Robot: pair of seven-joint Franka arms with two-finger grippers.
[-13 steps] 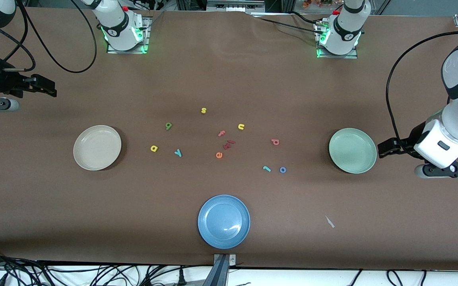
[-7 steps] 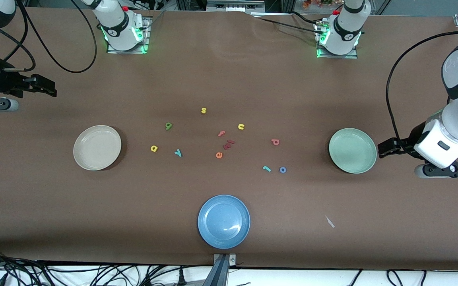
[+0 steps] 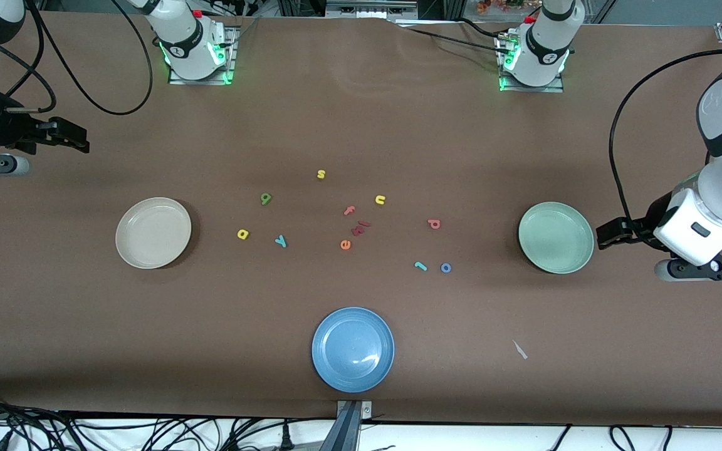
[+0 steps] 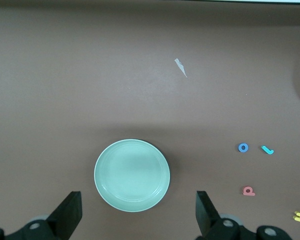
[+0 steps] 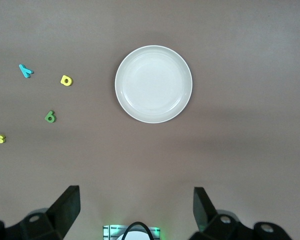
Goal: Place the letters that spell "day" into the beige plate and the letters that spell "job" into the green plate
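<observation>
The beige plate (image 3: 153, 232) (image 5: 153, 84) lies empty toward the right arm's end. Loose on the table beside it are a yellow d (image 3: 242, 234) (image 5: 66, 80), an olive-green b (image 3: 266, 198) (image 5: 50, 117) and a teal y (image 3: 281, 240) (image 5: 25, 71). Toward the left arm's end, the green plate (image 3: 556, 237) (image 4: 132, 175) is empty too. Near it lie a red-pink letter (image 3: 434, 223) (image 4: 248, 191), a teal j (image 3: 420, 266) (image 4: 267, 149) and a blue o (image 3: 445, 268) (image 4: 243, 147). My left gripper (image 3: 612, 233) (image 4: 137, 197) hangs open over the table beside the green plate. My right gripper (image 3: 76, 139) (image 5: 136, 200) waits open over the table's end.
A blue plate (image 3: 353, 349) sits near the front edge. Mid-table lie a yellow s (image 3: 321, 174), a yellow n (image 3: 380, 200), a pink f (image 3: 349, 210), an orange e (image 3: 345, 245) and dark red letters (image 3: 360, 227). A pale scrap (image 3: 519, 349) lies nearer the camera than the green plate.
</observation>
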